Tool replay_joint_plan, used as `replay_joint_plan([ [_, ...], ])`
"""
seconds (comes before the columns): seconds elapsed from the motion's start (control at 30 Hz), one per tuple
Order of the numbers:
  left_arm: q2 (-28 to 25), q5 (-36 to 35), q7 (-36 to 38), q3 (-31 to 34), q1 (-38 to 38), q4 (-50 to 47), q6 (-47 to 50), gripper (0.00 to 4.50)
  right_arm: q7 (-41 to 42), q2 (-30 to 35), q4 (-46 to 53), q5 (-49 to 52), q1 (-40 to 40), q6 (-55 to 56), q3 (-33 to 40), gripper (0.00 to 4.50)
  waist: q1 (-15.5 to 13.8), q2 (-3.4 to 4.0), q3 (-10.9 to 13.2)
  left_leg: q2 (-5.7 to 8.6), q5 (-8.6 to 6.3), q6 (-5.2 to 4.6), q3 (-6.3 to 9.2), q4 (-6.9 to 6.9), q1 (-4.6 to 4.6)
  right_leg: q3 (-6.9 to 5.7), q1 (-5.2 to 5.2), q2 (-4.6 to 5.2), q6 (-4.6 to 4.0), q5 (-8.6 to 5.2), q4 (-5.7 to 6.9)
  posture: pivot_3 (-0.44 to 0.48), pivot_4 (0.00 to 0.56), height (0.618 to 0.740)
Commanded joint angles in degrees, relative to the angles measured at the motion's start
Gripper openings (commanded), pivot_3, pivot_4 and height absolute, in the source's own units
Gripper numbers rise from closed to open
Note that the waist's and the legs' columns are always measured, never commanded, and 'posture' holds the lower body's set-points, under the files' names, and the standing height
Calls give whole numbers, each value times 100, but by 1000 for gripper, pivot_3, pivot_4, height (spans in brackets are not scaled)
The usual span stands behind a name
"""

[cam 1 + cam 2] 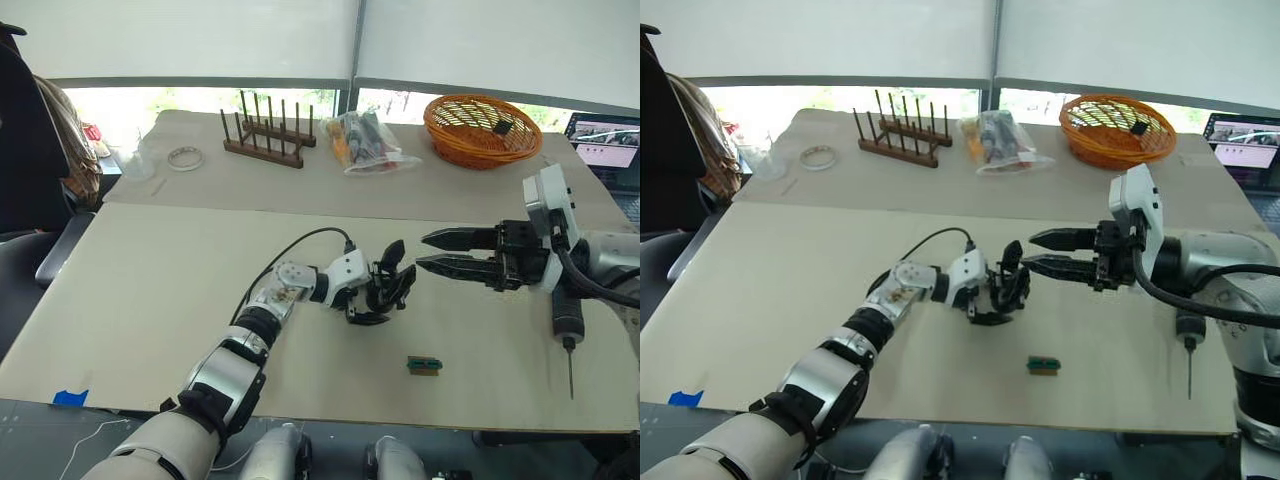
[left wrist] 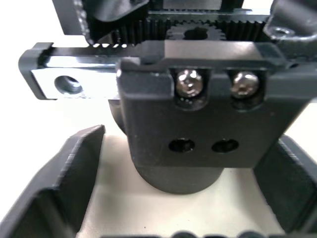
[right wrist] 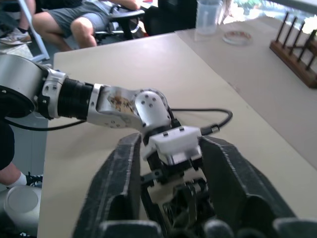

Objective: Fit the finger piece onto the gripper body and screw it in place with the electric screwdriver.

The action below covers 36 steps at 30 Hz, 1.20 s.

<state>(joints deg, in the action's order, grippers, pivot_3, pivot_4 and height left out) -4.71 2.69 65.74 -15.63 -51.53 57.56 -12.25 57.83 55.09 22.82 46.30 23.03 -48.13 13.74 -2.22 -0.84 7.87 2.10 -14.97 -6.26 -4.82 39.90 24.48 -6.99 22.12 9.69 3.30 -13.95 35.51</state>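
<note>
My left gripper (image 1: pixel 388 292) is low over the middle of the table, wide open around the gripper body (image 2: pixel 198 144), a black block with two silver screws, two empty holes and a toothed rack behind. A slim black blade (image 1: pixel 394 254) rises from that cluster; it looks like the finger piece, though I cannot tell whether it is seated. My right gripper (image 1: pixel 424 251) is open and empty, with its tips pointing at the left gripper from the right and a small gap between them. The electric screwdriver (image 1: pixel 567 325) lies at the table's right, bit toward the front edge, partly under my right arm.
A tiny green-and-black block (image 1: pixel 424 365) lies in front of the grippers. Along the back stand a wooden peg rack (image 1: pixel 268 135), a plastic bag (image 1: pixel 368 142), an orange basket (image 1: pixel 482 130) and a tape roll (image 1: pixel 185 158). A laptop (image 1: pixel 605 140) is at far right. A seated person (image 3: pixel 84 20) is nearby.
</note>
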Motion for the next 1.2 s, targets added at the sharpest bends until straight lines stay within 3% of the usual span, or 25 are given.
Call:
replay_joint_plan([
  [0.03,-458,-64,471,43,131,-474,166,4500,-646,444,155,-6,-38,-706,449,3566,28,0,0,-3,1,-1,-3,-1,2,0,3,-1,-1,1,1,0,150,740],
  [0.13,-1153,-530,1220,184,525,-1856,857,4500,-1483,944,-52,-167,-87,-1944,631,4477,81,7,4,-8,6,-1,-6,-4,2,-3,6,-2,-2,1,3,0,150,740],
  [0.3,-2633,-1755,2283,416,1467,-5047,2741,4500,-2339,1456,-723,-632,-251,-3764,1093,4477,144,35,25,-5,5,5,-1,-3,14,-5,1,-2,-3,0,-24,0,150,740],
  [0.37,-3044,-2304,2324,597,1622,-6022,3522,4500,-2360,1646,-1043,-740,-351,-4128,1143,4477,139,60,45,-2,6,4,0,-1,17,-5,-6,-10,-3,0,-36,0,150,740],
  [0.47,-3230,-2922,1936,883,1510,-6869,4365,4500,-2496,1708,-1621,-968,-187,-4316,847,4477,136,92,63,4,4,6,3,5,11,-5,-8,-20,4,3,-44,0,150,740],
  [0.7,-3370,-3898,1303,1289,1215,-7813,5339,4500,-2422,1532,-3488,-1813,365,-3155,-441,4477,192,116,77,5,28,-34,-7,-11,-27,14,-50,-51,19,-4,-38,0,150,740],
  [1.07,-3639,-4132,1096,1245,1111,-8068,5207,4500,-1325,880,-5848,-2984,1463,-1260,-1963,4477,208,128,86,-2,38,-23,-11,-12,-32,23,-65,-77,21,-8,-49,0,150,740],
  [1.1,-3635,-4136,1088,1224,1075,-8041,5201,4500,-1272,790,-6027,-3075,1570,-1111,-2010,3967,218,128,86,-1,38,-23,-11,-12,-32,29,-65,-81,21,-8,-50,0,150,740],
  [1.2,-3668,-4106,1120,1154,1008,-7986,5169,4500,-650,798,-6114,-3213,1779,-952,-2240,3077,240,131,88,-3,38,-23,-13,-9,-33,36,-68,-88,20,-7,-50,0,150,740],
])
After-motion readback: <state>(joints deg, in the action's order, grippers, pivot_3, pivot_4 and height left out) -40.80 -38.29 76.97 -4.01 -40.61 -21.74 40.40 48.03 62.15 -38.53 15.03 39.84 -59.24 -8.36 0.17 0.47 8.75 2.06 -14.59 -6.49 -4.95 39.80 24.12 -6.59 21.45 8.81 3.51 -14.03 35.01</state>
